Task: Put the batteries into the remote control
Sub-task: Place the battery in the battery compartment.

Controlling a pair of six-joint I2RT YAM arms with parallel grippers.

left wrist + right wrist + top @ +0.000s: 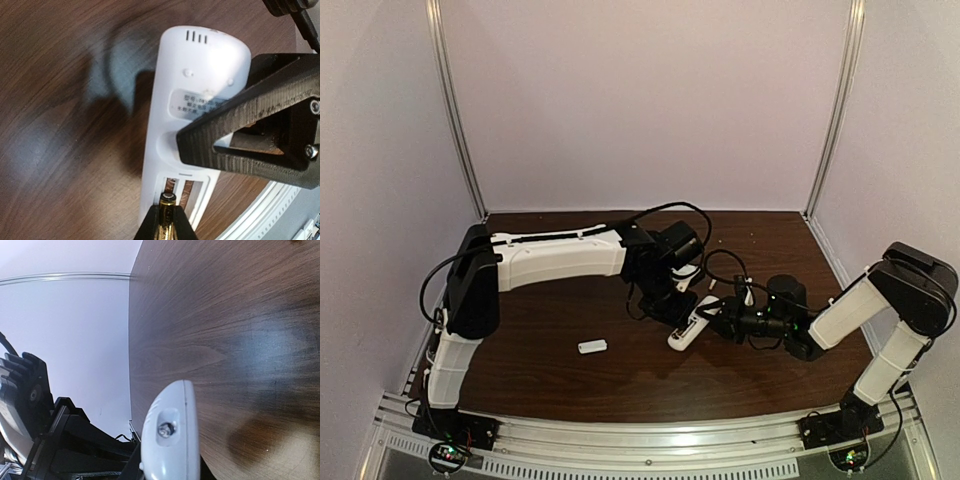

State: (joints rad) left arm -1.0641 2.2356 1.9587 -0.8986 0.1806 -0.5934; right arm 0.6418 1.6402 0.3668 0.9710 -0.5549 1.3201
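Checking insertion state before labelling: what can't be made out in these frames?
Battery recess: left wrist view, lower part cut off by the frame edge and behind the battery in the left tool; contents unclear.
Label on the remote: left wrist view, right tool's finger covers part.
Second battery: in no view.
Right tool's grip: right wrist view, below the bottom edge.

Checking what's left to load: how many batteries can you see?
1. The battery is pinched in the left gripper, its tip at the open recess in the back of the remote control. A second may be hidden from these views.
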